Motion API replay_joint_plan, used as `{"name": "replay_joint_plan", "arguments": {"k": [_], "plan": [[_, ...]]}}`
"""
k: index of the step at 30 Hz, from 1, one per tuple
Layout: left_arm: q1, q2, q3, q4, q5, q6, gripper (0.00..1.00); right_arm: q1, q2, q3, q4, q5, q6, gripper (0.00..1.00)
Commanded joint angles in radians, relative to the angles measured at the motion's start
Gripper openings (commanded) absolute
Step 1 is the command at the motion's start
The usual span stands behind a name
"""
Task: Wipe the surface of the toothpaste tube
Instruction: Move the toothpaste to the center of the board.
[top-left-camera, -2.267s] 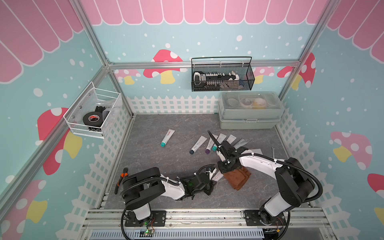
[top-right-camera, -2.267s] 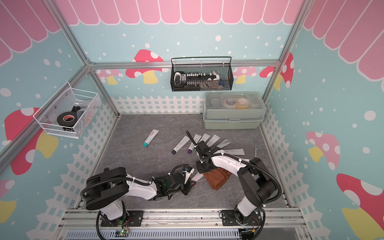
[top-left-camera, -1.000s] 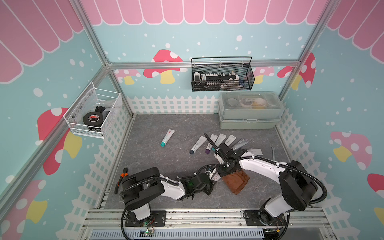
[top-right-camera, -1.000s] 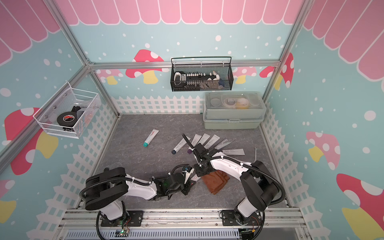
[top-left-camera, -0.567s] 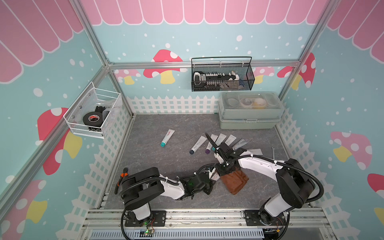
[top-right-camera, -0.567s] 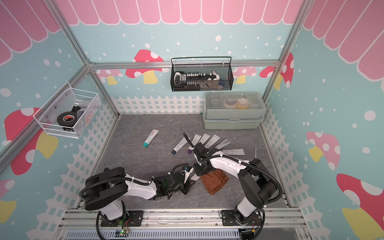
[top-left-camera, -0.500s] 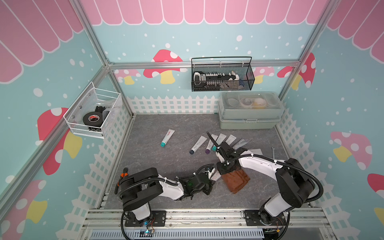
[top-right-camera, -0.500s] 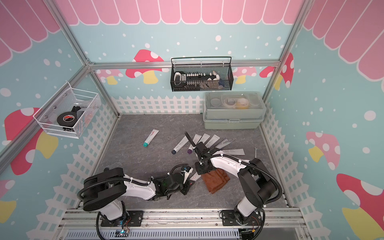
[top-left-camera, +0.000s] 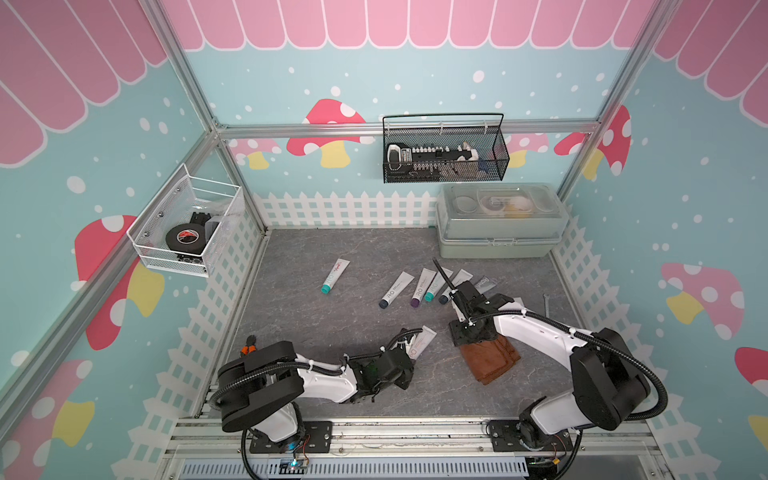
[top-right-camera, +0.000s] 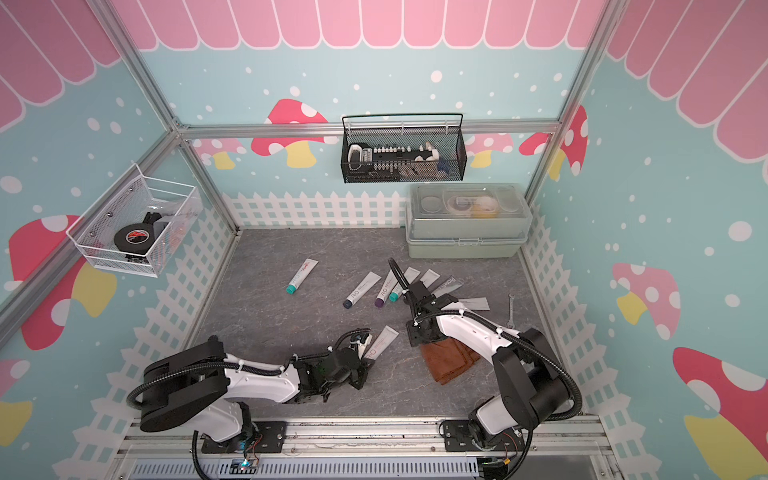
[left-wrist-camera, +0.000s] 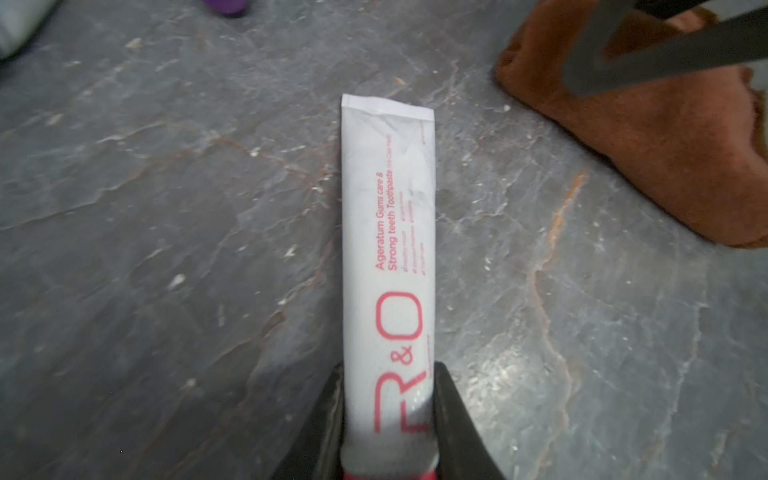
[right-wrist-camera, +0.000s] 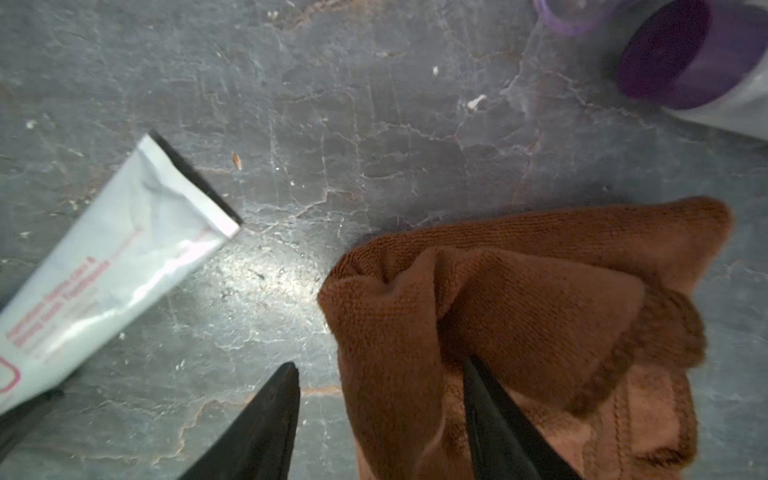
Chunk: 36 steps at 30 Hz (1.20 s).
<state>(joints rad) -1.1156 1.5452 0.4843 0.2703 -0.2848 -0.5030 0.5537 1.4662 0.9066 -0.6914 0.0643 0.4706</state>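
One teal-capped tube (top-left-camera: 335, 275) lies alone left of the desk's (top-left-camera: 316, 328) middle. Right of it and close to the near edge, the left gripper (left-wrist-camera: 388, 372) is clamped on the tube (left-wrist-camera: 388, 232) just above its red cap, with one finger on each side. In both top views the tube (top-left-camera: 420, 341) (top-right-camera: 382, 343) sits about midway along the near edge, label up. Its crimped end points toward the far right corner. I cannot tell whether it rests on the desk or hangs just above it.

Farther back, a row of spare tubes (top-left-camera: 419, 284) lies fanned about mid-desk.

Right of the tube and not touching it lies the bunched brown cloth (right-wrist-camera: 519, 307). The right gripper (right-wrist-camera: 379, 363) stands at the cloth's left edge with its jaws apart. One finger (right-wrist-camera: 270, 415) is over bare desk and the other (right-wrist-camera: 494, 415) is against the cloth. A fold of cloth sits between them but is not pinched.

A lidded box (top-left-camera: 500, 232) fills the far right corner.
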Motion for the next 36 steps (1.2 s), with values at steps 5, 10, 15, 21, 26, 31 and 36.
{"name": "replay_joint_plan", "arguments": {"k": [5,10,15,21,26,31,36], "plan": [[0.045,-0.098,-0.052,-0.215,-0.147,-0.101,0.25,-0.003,-0.070,0.055,-0.068,-0.002,-0.024,0.63],[0.121,-0.117,-0.044,-0.235,-0.123,-0.087,0.25,0.004,-0.064,0.080,-0.074,-0.024,-0.036,0.65],[0.182,-0.079,-0.001,-0.185,-0.064,-0.015,0.25,0.024,-0.051,0.096,-0.076,-0.028,-0.039,0.68],[0.217,0.038,0.116,-0.135,0.015,0.069,0.25,0.033,-0.061,0.107,-0.081,-0.023,-0.039,0.68],[0.304,0.185,0.242,-0.170,0.053,0.084,0.25,0.034,-0.091,0.094,-0.095,-0.011,-0.042,0.68],[0.391,0.291,0.331,-0.169,0.111,0.086,0.25,0.035,-0.119,0.074,-0.102,0.000,-0.044,0.68],[0.426,0.346,0.418,-0.172,0.167,0.130,0.26,0.035,-0.119,0.072,-0.101,-0.001,-0.042,0.68]]}}
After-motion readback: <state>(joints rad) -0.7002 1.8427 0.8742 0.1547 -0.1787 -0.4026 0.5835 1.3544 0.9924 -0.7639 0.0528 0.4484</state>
